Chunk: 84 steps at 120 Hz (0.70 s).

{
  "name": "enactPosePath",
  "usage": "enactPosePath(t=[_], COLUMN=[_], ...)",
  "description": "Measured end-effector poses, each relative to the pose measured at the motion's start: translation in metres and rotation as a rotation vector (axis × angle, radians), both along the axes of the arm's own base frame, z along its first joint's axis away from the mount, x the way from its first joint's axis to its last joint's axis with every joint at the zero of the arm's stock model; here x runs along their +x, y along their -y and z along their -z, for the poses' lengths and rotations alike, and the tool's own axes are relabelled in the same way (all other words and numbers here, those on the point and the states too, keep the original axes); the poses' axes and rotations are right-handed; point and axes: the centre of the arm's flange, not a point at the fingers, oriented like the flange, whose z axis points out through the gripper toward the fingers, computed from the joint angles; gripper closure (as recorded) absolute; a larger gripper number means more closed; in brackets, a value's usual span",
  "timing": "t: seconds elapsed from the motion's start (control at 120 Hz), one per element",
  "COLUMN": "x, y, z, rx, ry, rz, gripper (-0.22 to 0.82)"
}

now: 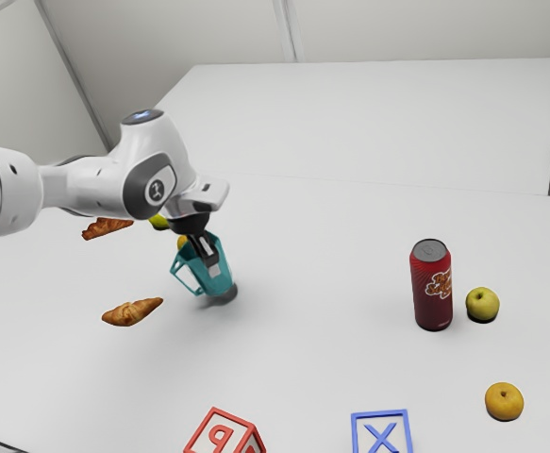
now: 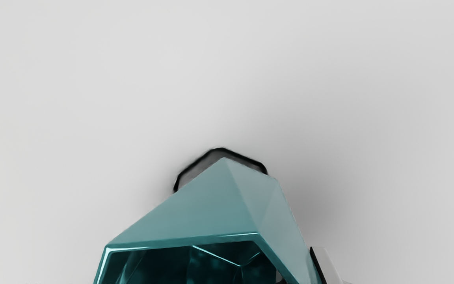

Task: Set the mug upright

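The gripper (image 1: 208,259) reaches down to the teal mug (image 1: 217,279) in the exterior view, shut on its side wall. The mug leans, its mouth up toward the exterior view's left and its handle on that same side, with a dark shadow at its base. In the wrist view the faceted mug (image 2: 195,213) shows its rim and dark inside. There the gripper (image 2: 298,276) has one finger along the outer wall and a small part of the other inside the rim. Whether the base touches the table is hard to tell.
Two croissants (image 1: 133,311) (image 1: 107,227) and yellow-green fruit (image 1: 158,223) lie near the arm. Toward the exterior view's right stand a red can (image 1: 432,293), a green apple (image 1: 482,304) and an orange fruit (image 1: 504,401). A red block (image 1: 222,437) and blue block (image 1: 381,436) sit at the front.
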Motion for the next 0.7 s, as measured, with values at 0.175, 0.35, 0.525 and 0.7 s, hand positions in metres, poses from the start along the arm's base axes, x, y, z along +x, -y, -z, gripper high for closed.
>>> enactPosePath(t=[0.175,0.35,0.525,0.7], x=[-0.006,-0.011,-0.012,-0.014], y=[0.003,0.002,0.005,0.009], z=[0.009,0.02,0.02,0.004], rx=[0.007,0.01,0.001,0.002], ry=[-0.033,-0.062,-0.067,-0.044], rz=[-0.055,-0.106,-0.143,-0.165], gripper=[0.77,0.77,0.47,0.21])
